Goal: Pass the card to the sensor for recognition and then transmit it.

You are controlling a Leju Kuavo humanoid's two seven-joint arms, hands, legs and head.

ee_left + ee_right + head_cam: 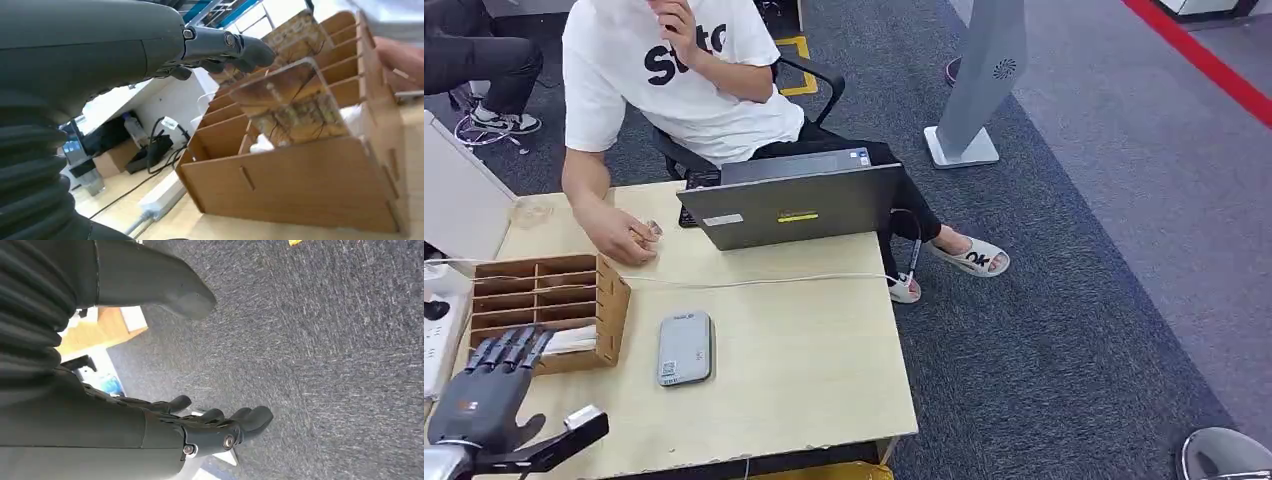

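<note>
Left hand: the left hand point(486, 392) hovers over the table's point(804, 370) near left corner, fingers spread and holding nothing, fingertips point(512, 350) at the near wall of the wooden card rack point(574, 300).
Card: a brownish card point(572, 342) with a tree picture stands in the rack's nearest slot.
Sensor: the grey sensor point(685, 347) lies flat just right of the rack.
Far edge: a laptop point(794, 205) and a seated person's hand point(629, 238).
Right hand: the right hand point(200, 425) hangs over carpet, fingers loosely apart, empty.

The left hand point(150, 55) is reaching its fingers point(235, 47) over the wooden organizer point(300, 185), empty, nothing in its grasp.
</note>
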